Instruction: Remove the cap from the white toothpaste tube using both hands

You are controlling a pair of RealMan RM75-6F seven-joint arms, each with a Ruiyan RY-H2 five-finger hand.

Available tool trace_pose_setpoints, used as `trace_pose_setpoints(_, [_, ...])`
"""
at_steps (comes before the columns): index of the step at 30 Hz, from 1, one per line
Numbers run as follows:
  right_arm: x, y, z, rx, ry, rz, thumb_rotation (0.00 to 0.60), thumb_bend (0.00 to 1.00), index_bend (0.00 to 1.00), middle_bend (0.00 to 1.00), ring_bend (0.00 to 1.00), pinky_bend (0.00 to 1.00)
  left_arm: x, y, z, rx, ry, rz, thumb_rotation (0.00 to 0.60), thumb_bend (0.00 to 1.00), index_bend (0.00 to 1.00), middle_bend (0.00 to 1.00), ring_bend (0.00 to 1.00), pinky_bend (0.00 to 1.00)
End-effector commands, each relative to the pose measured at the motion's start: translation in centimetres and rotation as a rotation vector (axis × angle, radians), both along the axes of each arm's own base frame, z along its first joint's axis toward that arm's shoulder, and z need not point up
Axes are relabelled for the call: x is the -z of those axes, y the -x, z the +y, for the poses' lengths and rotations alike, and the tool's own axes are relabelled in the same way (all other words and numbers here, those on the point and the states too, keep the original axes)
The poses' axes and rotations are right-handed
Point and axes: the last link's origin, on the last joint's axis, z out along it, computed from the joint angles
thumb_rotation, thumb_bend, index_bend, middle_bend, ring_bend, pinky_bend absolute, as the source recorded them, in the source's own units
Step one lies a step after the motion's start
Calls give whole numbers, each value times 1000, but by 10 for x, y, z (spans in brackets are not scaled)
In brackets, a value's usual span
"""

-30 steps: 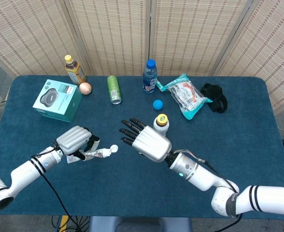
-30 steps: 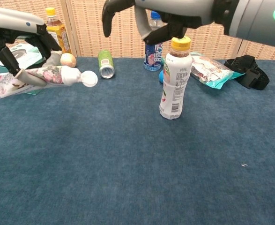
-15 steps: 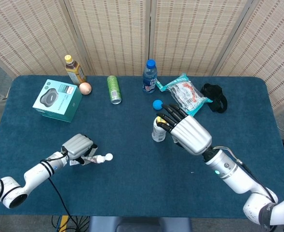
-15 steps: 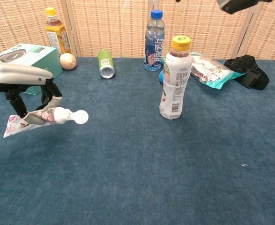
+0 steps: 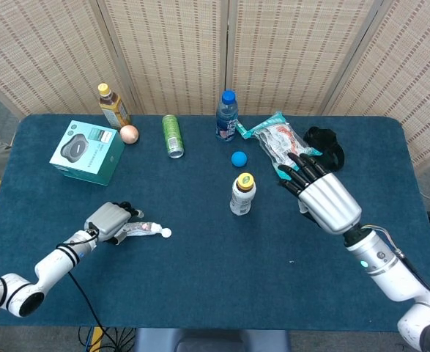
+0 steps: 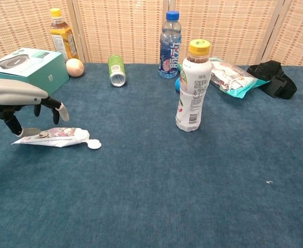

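The white toothpaste tube [image 5: 140, 229] [image 6: 56, 137] lies flat on the blue table, its white cap [image 5: 166, 233] [image 6: 94, 144] still on and pointing right. My left hand [image 5: 109, 218] [image 6: 16, 99] hovers over the tube's tail end. Its fingers are lifted and spread above the tube, and one fingertip reaches down at the tail. My right hand [image 5: 324, 199] is far off to the right, raised above the table with fingers spread and nothing in it. In the chest view it is out of frame.
A yellow-capped drink bottle [image 5: 242, 194] [image 6: 192, 85] stands mid-table between the hands. Along the back are a teal box [image 6: 25, 67], an amber bottle [image 5: 113, 105], an egg [image 6: 75, 66], a green can [image 6: 116, 71], a blue bottle [image 6: 170, 45], a snack bag [image 5: 279, 146] and a black bundle [image 6: 272, 78].
My left hand lowered the tube onto the table and loosened its fingers from it. My right hand swung away to the right, past the yellow-capped bottle, and left the chest view.
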Motion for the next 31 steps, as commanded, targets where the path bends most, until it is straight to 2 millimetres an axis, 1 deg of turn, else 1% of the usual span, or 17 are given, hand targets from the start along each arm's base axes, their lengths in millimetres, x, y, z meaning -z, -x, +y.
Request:
trace_pose_setpoints(1, [-7, 18, 4, 45, 16, -6, 556, 871, 343, 214, 32, 143, -25, 2, -4, -48, -90, -73, 600, 398, 147, 239, 131, 269])
trace_pose_setpoints(2, [-9, 23, 6, 60, 20, -6, 556, 857, 343, 215, 32, 143, -32, 3, -7, -58, -124, -97, 600, 398, 144, 237, 131, 267])
trace_pose_setpoints(4, [-14, 37, 12, 107, 27, -9, 557, 785, 343, 214, 32, 143, -50, 9, -15, -66, -225, -158, 600, 375, 144, 237, 131, 265])
trace_pose_setpoints(6, [-20, 51, 16, 153, 47, -10, 558, 664, 333, 212, 32, 143, -63, 17, -26, -68, -316, -195, 600, 326, 144, 237, 131, 264])
trace_pose_setpoints(7, [-23, 61, 20, 190, 58, -12, 558, 588, 315, 208, 32, 143, -71, 24, -34, -69, -374, -211, 600, 301, 144, 237, 131, 262])
trace_pose_setpoints(10, [-28, 85, 32, 294, 71, -25, 556, 469, 267, 200, 31, 143, -86, 44, -59, -95, -486, -224, 600, 279, 144, 237, 131, 255])
trace_pose_setpoints(12, [-29, 102, 41, 358, 82, -19, 556, 444, 235, 193, 31, 142, -94, 57, -76, -125, -546, -228, 600, 276, 145, 237, 131, 247])
trace_pose_setpoints(15, [-26, 121, 57, 427, 92, -32, 561, 435, 212, 188, 31, 142, -100, 74, -100, -174, -602, -220, 600, 275, 151, 237, 131, 243])
trace_pose_setpoints(21, [-18, 151, 89, 516, 123, -42, 596, 435, 204, 187, 31, 142, -101, 97, -142, -229, -680, -177, 600, 276, 196, 237, 132, 241])
trace_pose_setpoints(24, [-15, 160, 102, 558, 129, -71, 600, 435, 204, 187, 31, 142, -100, 102, -158, -255, -707, -198, 600, 275, 199, 237, 132, 237])
trace_pose_setpoints(27, [-14, 164, 111, 579, 132, -89, 600, 436, 204, 187, 31, 142, -98, 103, -168, -265, -711, -197, 600, 275, 201, 240, 132, 234])
trace_pose_setpoints(31, [-13, 163, 115, 576, 130, -94, 600, 436, 204, 187, 31, 142, -97, 102, -171, -255, -705, -194, 600, 276, 204, 241, 133, 230])
